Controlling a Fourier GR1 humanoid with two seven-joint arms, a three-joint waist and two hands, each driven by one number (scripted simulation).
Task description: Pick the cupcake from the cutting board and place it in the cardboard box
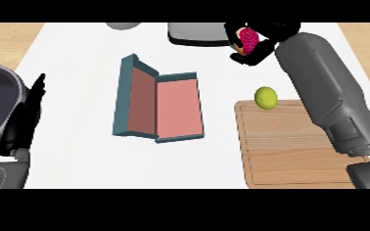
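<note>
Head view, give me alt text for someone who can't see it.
The right hand holds a pink-frosted cupcake above the counter's far side, right of an open box. A green lime sits at the cutting board edge; the left hand rests at left.

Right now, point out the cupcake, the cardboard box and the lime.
cupcake (247,39), head view, on its pink frosting, held in the right robot hand (266,34).
cardboard box (179,108), head view, on its pink inner floor.
lime (266,98), head view, on its middle, at the cutting board's (289,151) top edge.
</note>
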